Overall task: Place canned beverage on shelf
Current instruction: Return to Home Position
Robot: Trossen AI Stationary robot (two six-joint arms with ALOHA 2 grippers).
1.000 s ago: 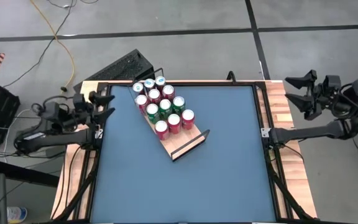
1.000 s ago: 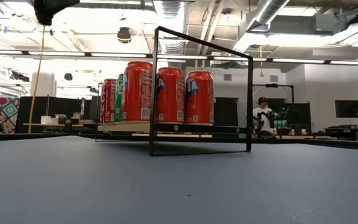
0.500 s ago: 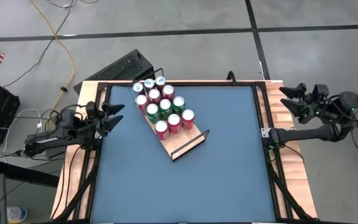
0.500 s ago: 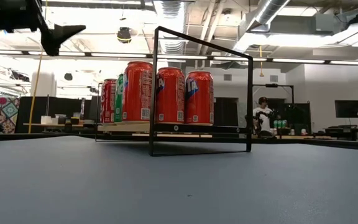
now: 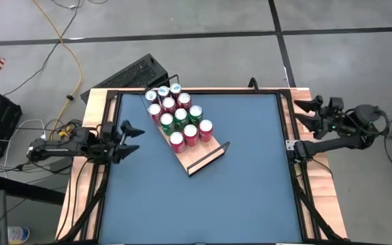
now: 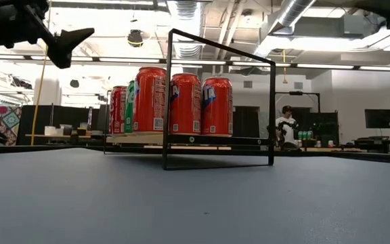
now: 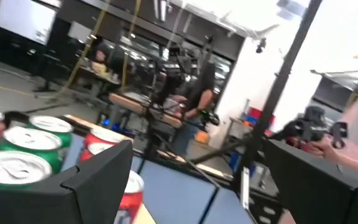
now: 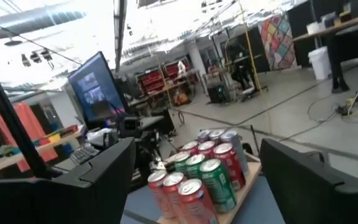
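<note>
Up at table's (image 5: 237,197) 12 o'clock, soda cans (image 5: 190,131) stand on shelf (image 5: 201,154); left gripper (image 5: 131,131) at 10, right gripper (image 5: 303,111) at 2, both spread apart.

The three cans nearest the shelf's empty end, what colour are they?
The cans are red, clearest in the low view.

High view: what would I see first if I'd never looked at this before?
The bunch of red and green cans grabs you first, packed in neat rows on the wooden shelf, which sits slantwise on the upper middle of the blue table. Next come the two dark arms at the sides, with the left tool and right tool both open and empty, well away from the cans.
</note>
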